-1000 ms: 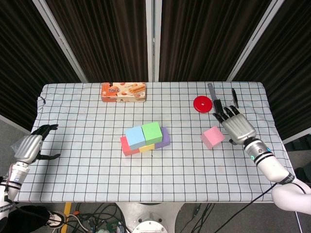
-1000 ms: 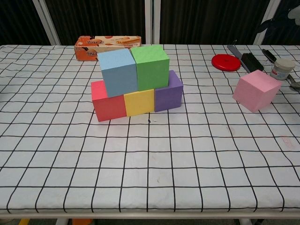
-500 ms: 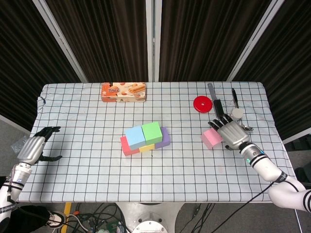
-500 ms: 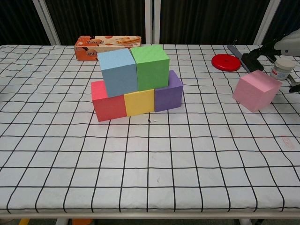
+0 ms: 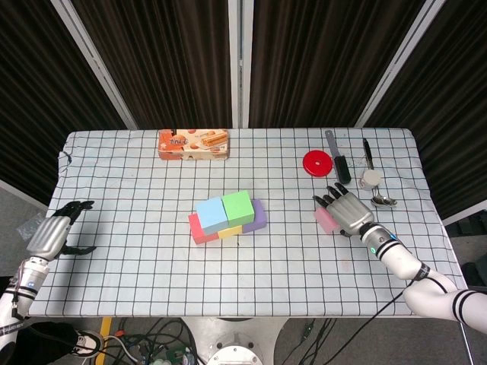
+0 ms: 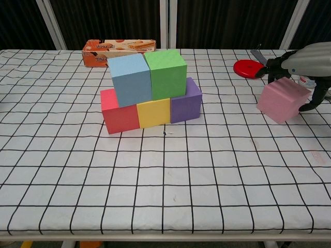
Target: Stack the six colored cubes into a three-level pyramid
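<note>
Only right hand over pink cube

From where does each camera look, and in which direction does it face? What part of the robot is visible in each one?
Head view: high above the table's near edge, facing steeply down at the checkered table; both arms show, with the left hand and right hand.
Chest view: low at the near edge, facing across the tabletop; only the right hand shows.
Shared: the right hand over the pink foam cube, the five-cube stack, the orange snack box.
</note>
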Action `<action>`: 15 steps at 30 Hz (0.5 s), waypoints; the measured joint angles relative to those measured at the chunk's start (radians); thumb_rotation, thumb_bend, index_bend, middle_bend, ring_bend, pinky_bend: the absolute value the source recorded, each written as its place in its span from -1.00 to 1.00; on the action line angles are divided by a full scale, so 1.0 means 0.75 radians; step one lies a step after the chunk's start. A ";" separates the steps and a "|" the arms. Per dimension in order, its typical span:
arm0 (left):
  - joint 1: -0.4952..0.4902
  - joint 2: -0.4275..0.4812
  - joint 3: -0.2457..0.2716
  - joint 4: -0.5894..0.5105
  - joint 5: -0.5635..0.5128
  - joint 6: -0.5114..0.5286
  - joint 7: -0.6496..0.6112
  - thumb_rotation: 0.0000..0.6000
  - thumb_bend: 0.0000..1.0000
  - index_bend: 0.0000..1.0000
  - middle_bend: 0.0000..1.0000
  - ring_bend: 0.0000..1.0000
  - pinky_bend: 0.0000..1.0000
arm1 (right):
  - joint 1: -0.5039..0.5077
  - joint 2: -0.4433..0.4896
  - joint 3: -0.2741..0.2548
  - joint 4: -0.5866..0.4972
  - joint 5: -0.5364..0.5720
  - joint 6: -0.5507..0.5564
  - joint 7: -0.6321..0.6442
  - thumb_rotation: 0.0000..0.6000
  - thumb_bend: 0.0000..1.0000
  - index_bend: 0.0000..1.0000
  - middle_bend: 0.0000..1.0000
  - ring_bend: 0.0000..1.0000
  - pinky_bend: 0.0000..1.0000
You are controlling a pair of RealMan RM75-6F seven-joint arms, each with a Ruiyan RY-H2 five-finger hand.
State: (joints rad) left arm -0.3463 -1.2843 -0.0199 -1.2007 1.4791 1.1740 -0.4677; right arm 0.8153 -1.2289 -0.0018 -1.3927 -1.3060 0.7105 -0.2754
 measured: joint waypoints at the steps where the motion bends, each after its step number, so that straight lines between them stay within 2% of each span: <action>1: 0.001 0.000 0.000 0.002 0.000 0.000 -0.003 1.00 -0.96 -0.74 -0.64 -0.81 -0.59 | -0.002 0.000 0.004 -0.001 -0.001 0.010 -0.001 1.00 -0.63 -1.00 -0.22 -0.99 -1.00; 2: 0.001 -0.001 0.001 0.004 0.000 0.000 -0.008 1.00 -0.96 -0.74 -0.64 -0.81 -0.59 | -0.004 0.003 0.010 -0.006 -0.003 0.026 -0.003 1.00 -0.59 -1.00 -0.10 -0.96 -1.00; 5: 0.002 0.001 0.001 0.007 0.004 0.003 -0.020 1.00 -0.96 -0.74 -0.64 -0.81 -0.59 | -0.011 0.028 0.033 -0.044 0.001 0.065 -0.003 1.00 -0.52 -1.00 0.10 -0.86 -1.00; 10: 0.003 0.004 -0.004 0.007 0.009 0.018 -0.036 1.00 -0.96 -0.74 -0.64 -0.81 -0.59 | -0.010 0.113 0.086 -0.171 0.024 0.100 -0.002 1.00 -0.52 -1.00 0.13 -0.85 -1.00; 15: 0.004 0.010 -0.006 0.000 0.014 0.028 -0.047 1.00 -0.96 -0.74 -0.64 -0.81 -0.59 | 0.026 0.255 0.187 -0.382 0.094 0.118 -0.027 1.00 -0.52 -1.00 0.13 -0.85 -1.00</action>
State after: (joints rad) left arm -0.3435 -1.2765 -0.0243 -1.2005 1.4899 1.1949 -0.5034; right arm 0.8350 -1.0375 0.1383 -1.6794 -1.2359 0.7989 -0.2954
